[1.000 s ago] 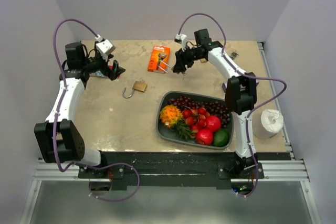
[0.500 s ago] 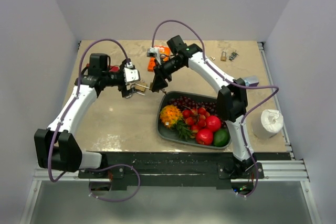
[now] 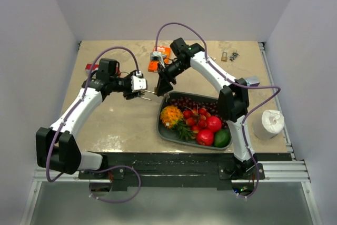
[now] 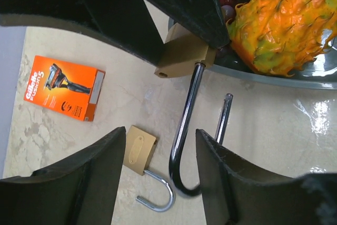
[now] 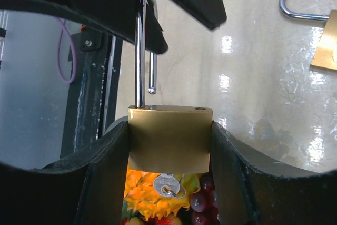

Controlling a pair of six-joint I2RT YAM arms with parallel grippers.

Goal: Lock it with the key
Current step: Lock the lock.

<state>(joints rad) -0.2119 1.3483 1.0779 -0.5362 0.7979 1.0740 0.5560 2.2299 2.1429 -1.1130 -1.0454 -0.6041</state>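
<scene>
**Right pincer (image 5: pixel 169 127) has the padlock (image 5: pixel 168 148), left pincer (image 4: pixel 162 146) sits open around the shackle (image 4: pixel 185 114)**

So, quick rundown. The right pincer is clamped on the brass body of the padlock, one finger flat against each side, holding it up off the worktop (image 3: pixel 116 125). The key (image 5: pixel 167 186) is in the lock: its silver head pokes out of the end of the body opposite the shackle. The shackle is swung open. One leg sits in the body, while the free end hangs clear of its hole.

The left pincer isn't gripping anything as far as I can see. Its two fingers stand either side of the shackle's curved end. There's a clear gap on one side, and the bend is very close to the other finger, maybe touching; hard to call.

From the top view, both pincers meet just off the tray's (image 4: pixel 295 76) far-left corner. A spiky orange fruit (image 4: pixel 284 19) in the tray is right next to the lock body.

A second padlock (image 4: pixel 139 151) lies flat on the worktop below, also with its shackle open. An orange razor box (image 4: pixel 63 89) lies a bit further off.
</scene>
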